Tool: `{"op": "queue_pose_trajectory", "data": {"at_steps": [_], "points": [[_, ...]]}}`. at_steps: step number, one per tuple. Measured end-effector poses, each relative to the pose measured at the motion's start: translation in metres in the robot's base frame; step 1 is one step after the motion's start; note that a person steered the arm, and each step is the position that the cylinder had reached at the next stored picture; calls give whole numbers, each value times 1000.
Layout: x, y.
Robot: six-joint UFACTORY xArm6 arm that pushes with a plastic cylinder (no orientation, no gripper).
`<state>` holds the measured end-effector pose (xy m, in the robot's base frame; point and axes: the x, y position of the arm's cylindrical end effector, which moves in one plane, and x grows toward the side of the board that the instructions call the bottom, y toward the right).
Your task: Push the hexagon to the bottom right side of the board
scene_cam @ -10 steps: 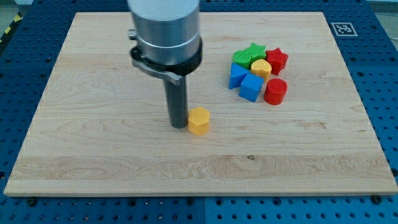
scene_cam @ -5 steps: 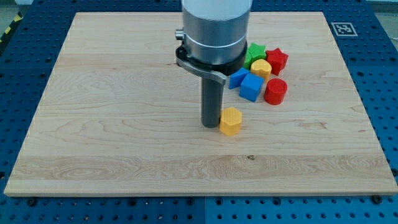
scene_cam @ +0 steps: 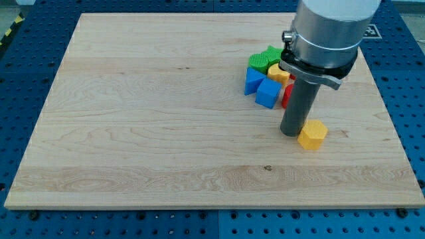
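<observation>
Sitting toward the table's [scene_cam: 133,159] lower right, the yellow hexagon [scene_cam: 312,135] touches my tip [scene_cam: 291,133], which stands at its left. No jaws exist here. Behind, the blue [scene_cam: 268,92], red [scene_cam: 286,96], yellow [scene_cam: 278,72] and green blocks [scene_cam: 264,60] cluster together.

Robotics lab, wooden board [scene_cam: 133,99] on blue perforated bench [scene_cam: 408,99], fiducial marker [scene_cam: 369,30]

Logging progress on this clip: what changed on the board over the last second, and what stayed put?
My tip slid toward the view's right, pushing the yellow hexagon from the board's middle to right of centre, slightly lower. The tip sits against the hexagon's left side. The cluster of blue, green, yellow and red blocks kept its place, now partly hidden behind the arm.
</observation>
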<state>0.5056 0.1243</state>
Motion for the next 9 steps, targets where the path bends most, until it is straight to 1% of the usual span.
{"op": "queue_pose_trajectory", "data": {"at_steps": [3, 4, 8, 9], "points": [[1, 11], [10, 11], [9, 23], [25, 21]]}}
